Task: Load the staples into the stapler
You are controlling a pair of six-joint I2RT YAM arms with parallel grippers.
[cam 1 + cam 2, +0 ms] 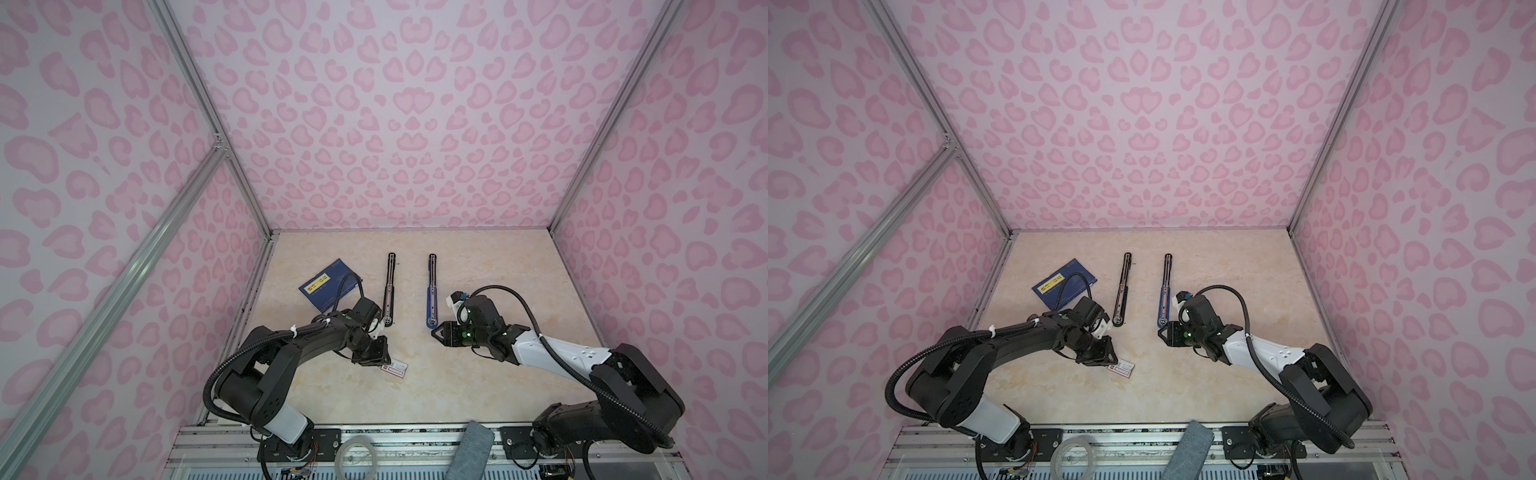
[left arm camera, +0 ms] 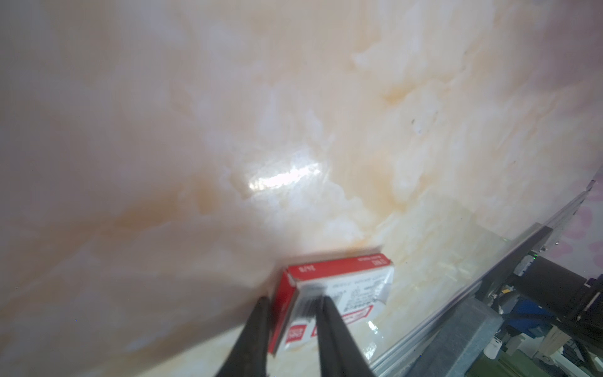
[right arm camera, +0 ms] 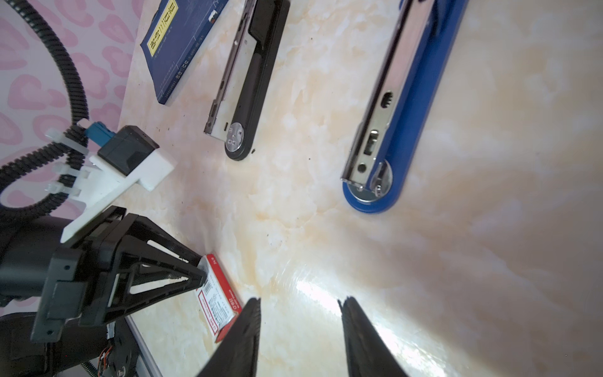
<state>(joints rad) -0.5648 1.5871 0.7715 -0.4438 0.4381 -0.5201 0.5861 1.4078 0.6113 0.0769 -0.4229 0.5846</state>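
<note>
Left wrist view: the staples (image 2: 308, 302), a grey strip at the end of the box (image 2: 346, 277), are flanked by the narrowly parted left gripper (image 2: 291, 299); clamping cannot be confirmed. The strip alone should be pinched squarely. The right gripper (image 3: 301, 299) is seen apart, empty.

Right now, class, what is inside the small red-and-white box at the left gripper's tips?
At the open end of the box, a grey ribbed strip, likely the staples, shows at the left gripper. The box top covers whatever lies deeper inside.
</note>
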